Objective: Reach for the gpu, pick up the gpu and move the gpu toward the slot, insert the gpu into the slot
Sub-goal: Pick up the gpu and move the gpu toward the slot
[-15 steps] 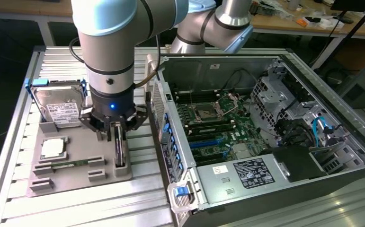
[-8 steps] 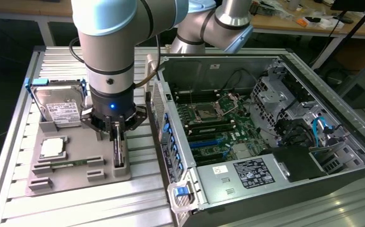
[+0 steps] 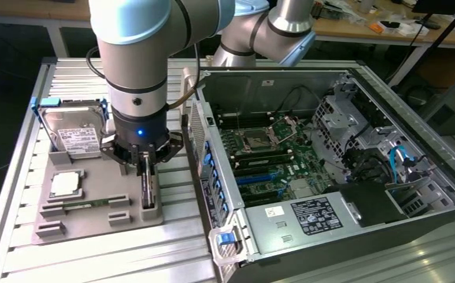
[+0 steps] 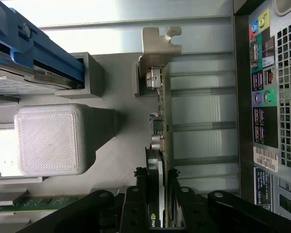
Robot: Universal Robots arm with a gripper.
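The gpu (image 3: 149, 191) stands on edge in a grey holder tray (image 3: 93, 227), just beside the open PC case. In the wrist view the gpu (image 4: 161, 141) runs away from the camera, ending in its silver bracket (image 4: 157, 48). My gripper (image 3: 147, 165) has come straight down over it. Its black fingers (image 4: 136, 206) sit against both faces of the card, so my gripper (image 4: 157, 211) is shut on the gpu. The card still rests in the holder. The blue slot (image 3: 260, 175) lies on the motherboard inside the case.
A silver hard drive (image 3: 74, 132) in blue rails, a processor (image 3: 66, 184) and a green memory stick (image 3: 85, 204) share the tray. The PC case (image 3: 353, 194) lies open on the exterior view's right, its rear panel (image 4: 271, 97) close to the gpu. Everything sits on a ribbed metal table (image 3: 93, 259).
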